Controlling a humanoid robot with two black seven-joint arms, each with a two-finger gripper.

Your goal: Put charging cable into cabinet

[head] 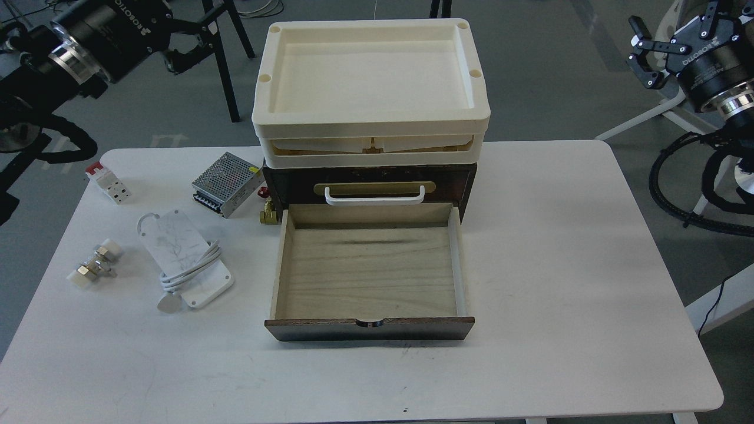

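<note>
Both arms are hanging raised off the table: left hand fingers spread, right hand fingers parted, charging cable lying untouched beside the cabinet.

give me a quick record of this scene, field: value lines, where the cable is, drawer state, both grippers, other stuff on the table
charging cable: flat on the table, left of the open drawer, cord looped around its block
cabinet: mid-table, cream trays stacked on top
drawer: pulled out, nothing in it
left gripper: raised beyond the table's far left, open, holding nothing
right gripper: raised at far right, open, holding nothing
other items: perforated metal box, white-and-red block, brass fitting
</note>
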